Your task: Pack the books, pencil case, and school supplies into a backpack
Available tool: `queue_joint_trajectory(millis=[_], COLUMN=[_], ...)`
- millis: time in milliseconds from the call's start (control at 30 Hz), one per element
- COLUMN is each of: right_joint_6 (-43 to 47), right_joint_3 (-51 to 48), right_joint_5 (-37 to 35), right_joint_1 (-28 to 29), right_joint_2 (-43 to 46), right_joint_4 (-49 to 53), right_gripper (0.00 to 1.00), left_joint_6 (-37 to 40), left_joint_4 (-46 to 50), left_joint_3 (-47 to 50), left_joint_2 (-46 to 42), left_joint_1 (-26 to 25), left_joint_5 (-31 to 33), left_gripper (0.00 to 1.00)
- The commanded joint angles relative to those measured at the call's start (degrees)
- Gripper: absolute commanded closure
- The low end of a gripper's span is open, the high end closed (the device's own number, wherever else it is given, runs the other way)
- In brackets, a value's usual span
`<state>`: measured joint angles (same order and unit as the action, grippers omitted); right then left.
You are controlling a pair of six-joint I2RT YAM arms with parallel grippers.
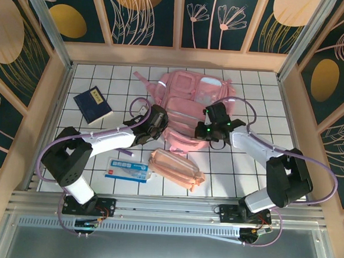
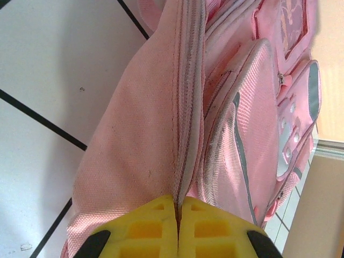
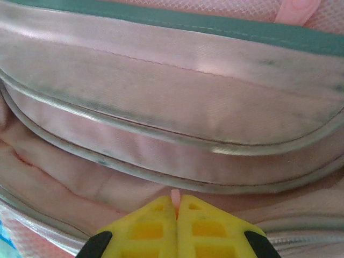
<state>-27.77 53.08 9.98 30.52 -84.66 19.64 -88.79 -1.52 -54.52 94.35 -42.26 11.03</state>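
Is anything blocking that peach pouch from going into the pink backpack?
Nothing lies on the table between the pencil case and the backpack. The hindrance is the backpack itself: its zipper looks closed, with the left gripper and right gripper both shut on the backpack.

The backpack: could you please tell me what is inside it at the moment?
The backpack's interior cannot be seen; pink fabric covers it, and the zip in the left wrist view looks closed. The navy booklet, white-and-blue packet and pencil case lie outside it, on the table.
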Motion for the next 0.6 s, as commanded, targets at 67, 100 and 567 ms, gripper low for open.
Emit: queue_joint_trajectory(millis=[67, 100, 567], right_joint_6=[-14.8, -16.6, -19.8], right_joint_3=[3.4, 3.7, 9.2], right_joint_5=[-7.4, -7.3, -14.6], right_joint_1=[1.7, 1.8, 3.0], right_joint_2=[2.0, 1.8, 5.7], right_joint_4=[-3.4, -4.4, -3.8], right_gripper=[1.0, 1.0, 1.0], left_joint_6=[-3.0, -3.2, -10.8], left_joint_4=[-7.0, -7.7, -12.0], left_joint_3=[-0.7, -0.8, -10.2], left_joint_2=[0.1, 0.3, 7.5], left_joint_1=[-0.7, -0.9, -8.8], left_joint_5=[-5.0, -5.5, -2.0], left_gripper=[1.0, 1.0, 1.0])
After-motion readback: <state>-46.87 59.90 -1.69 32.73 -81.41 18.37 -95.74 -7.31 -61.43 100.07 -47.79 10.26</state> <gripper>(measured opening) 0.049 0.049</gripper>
